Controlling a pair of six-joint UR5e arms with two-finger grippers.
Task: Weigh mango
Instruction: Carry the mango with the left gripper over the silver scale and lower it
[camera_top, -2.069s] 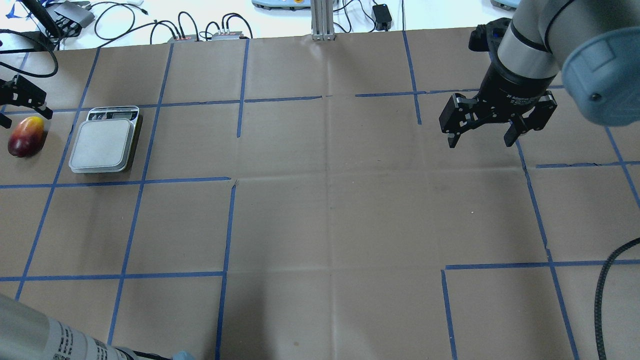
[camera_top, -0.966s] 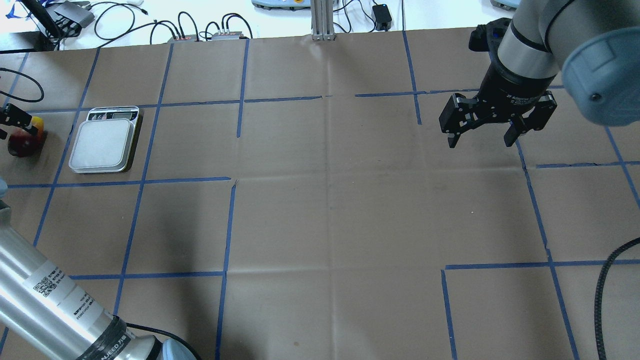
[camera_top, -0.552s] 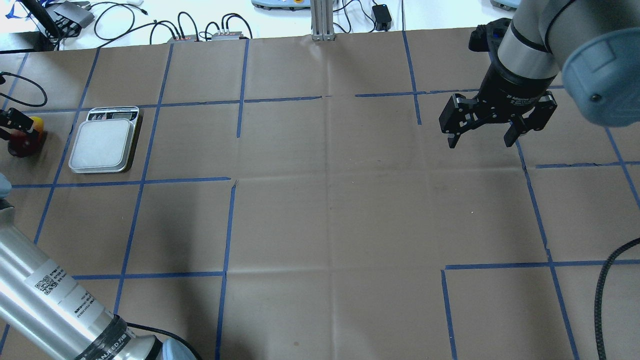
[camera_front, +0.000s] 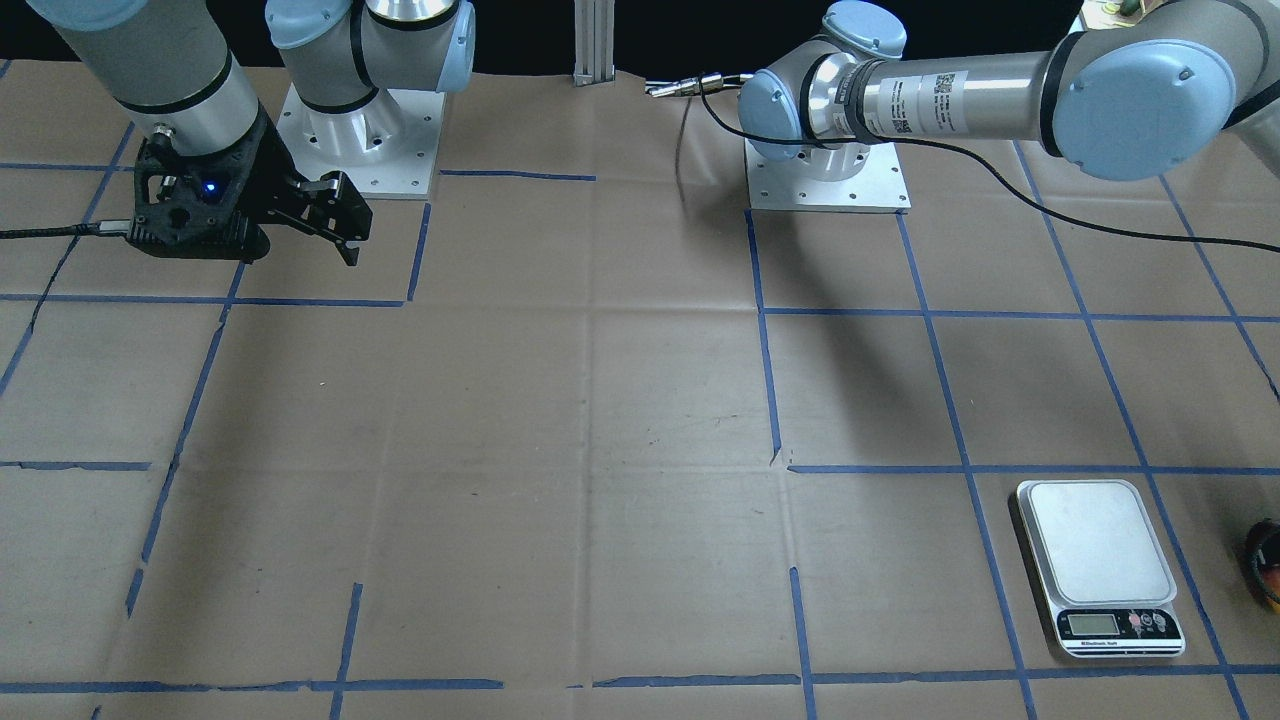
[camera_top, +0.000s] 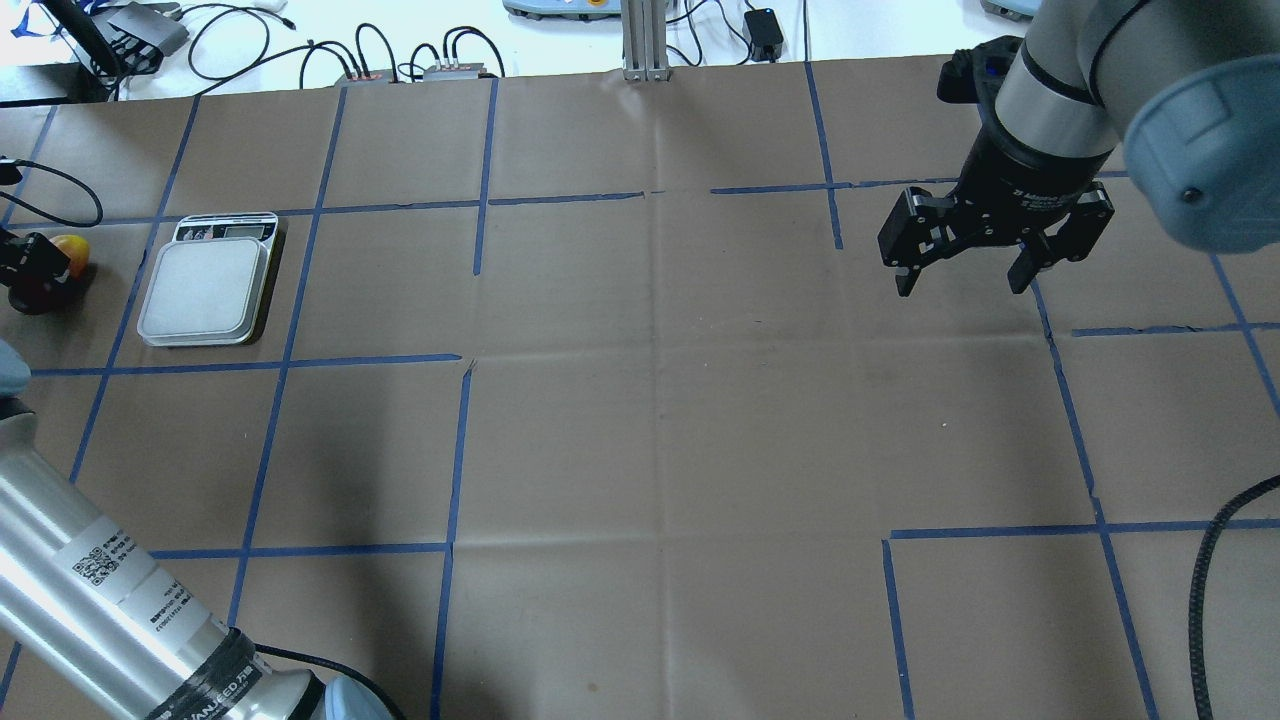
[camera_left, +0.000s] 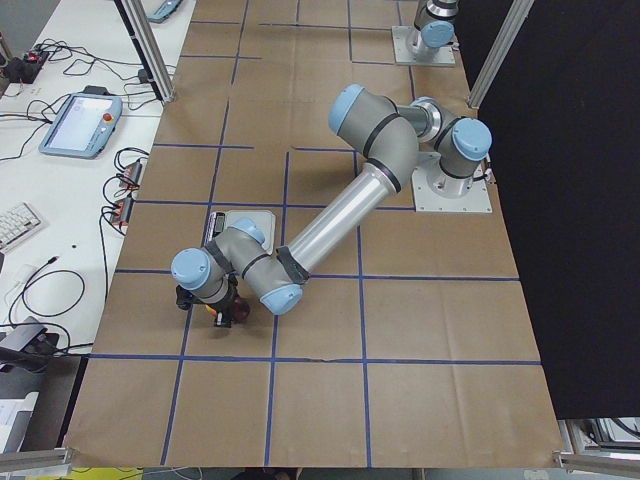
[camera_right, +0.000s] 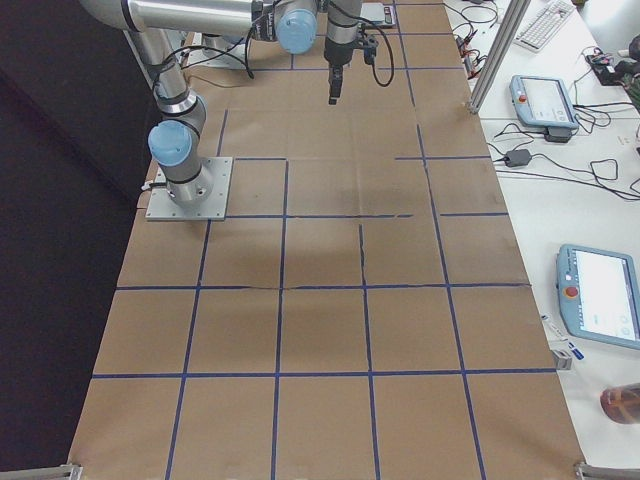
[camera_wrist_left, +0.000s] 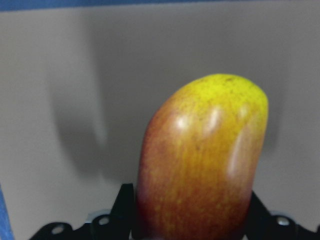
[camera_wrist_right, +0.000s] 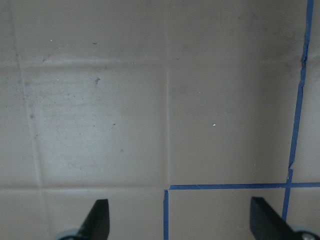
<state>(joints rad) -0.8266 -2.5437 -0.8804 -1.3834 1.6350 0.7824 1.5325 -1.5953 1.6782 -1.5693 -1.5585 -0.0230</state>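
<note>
The mango (camera_wrist_left: 200, 160), dark red fading to yellow at its tip, fills the left wrist view. It lies on the paper at the table's far left (camera_top: 70, 248), left of the scale (camera_top: 205, 290). My left gripper (camera_top: 28, 268) is down over it, with a black finger on each side, closing on the mango. At the edge of the front-facing view the mango (camera_front: 1268, 572) lies right of the scale (camera_front: 1095, 545). My right gripper (camera_top: 960, 288) hangs open and empty above the table's far right, and the right wrist view (camera_wrist_right: 177, 220) shows only bare paper under it.
The table is covered in brown paper (camera_top: 660, 420) marked with blue tape lines. Cables and boxes (camera_top: 420, 70) lie beyond the far edge. My left arm's silver tube (camera_top: 110, 610) crosses the near left corner. A black cable (camera_top: 1210, 580) hangs at the near right.
My left gripper has come down over the mango and its fingers are closing in on its sides, hiding most of it from overhead. The right arm has not moved.
</note>
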